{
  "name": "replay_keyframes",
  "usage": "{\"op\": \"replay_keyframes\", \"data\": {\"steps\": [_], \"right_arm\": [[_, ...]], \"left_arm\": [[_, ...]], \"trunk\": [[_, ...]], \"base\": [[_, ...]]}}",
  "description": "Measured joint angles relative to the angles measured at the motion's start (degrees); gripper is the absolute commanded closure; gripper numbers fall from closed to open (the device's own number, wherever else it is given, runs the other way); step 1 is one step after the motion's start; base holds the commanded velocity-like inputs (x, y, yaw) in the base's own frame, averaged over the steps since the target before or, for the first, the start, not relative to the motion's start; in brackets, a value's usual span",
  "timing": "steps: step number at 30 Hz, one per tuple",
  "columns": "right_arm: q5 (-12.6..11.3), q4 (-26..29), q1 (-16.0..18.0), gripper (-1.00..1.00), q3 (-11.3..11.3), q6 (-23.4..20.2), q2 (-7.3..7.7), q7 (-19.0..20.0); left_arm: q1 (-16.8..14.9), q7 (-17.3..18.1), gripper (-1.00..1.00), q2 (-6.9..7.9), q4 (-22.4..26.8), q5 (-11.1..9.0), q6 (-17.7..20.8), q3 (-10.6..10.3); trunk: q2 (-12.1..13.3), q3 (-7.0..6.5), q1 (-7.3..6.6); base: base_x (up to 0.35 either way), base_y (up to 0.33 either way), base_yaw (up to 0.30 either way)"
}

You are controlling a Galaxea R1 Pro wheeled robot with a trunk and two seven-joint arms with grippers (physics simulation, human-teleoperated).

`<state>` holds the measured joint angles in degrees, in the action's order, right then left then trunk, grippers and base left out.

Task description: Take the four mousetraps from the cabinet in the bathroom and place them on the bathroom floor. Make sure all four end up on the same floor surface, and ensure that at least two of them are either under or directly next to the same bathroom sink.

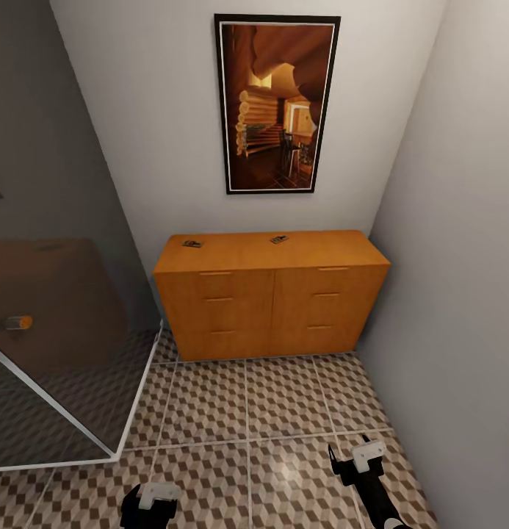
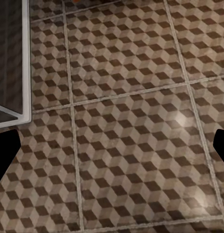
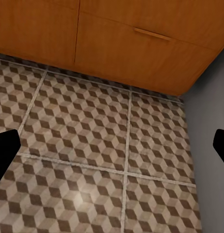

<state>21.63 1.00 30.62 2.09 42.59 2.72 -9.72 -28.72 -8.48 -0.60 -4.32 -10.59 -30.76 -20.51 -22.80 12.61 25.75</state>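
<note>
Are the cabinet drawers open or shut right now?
Shut. In the head view every drawer front on the cabinet sits flush; two mousetraps lie on top.

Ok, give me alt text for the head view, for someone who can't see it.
An orange-brown cabinet stands against the wall with two mousetraps on top, below a framed picture. Cube-patterned floor tiles lie before it; both grippers hang low, empty.

2 mousetraps (image 1: 192, 243) (image 1: 278, 239) on cabinet (image 1: 269, 294) top, apart.
</note>
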Motion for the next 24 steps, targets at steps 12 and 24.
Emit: {"op": "replay_keyframes", "data": {"steps": [12, 24], "right_arm": [[0.00, 0.03, 0.00, -1.00, 0.03, 0.00, 0.05, 0.02], [0.19, 0.95, 0.00, -1.00, 0.09, 0.05, -0.23, -2.94]], "left_arm": [[0.02, -0.01, -1.00, 0.02, 0.00, 0.00, 0.00, 0.00], [0.02, -0.01, -1.00, -0.02, 0.00, 0.00, 0.00, 0.00]], "trunk": [[0.00, 0.00, 0.00], [0.00, 0.00, 0.00]], "base": [[0.000, 0.000, 0.000], [0.000, 0.000, 0.000]]}}
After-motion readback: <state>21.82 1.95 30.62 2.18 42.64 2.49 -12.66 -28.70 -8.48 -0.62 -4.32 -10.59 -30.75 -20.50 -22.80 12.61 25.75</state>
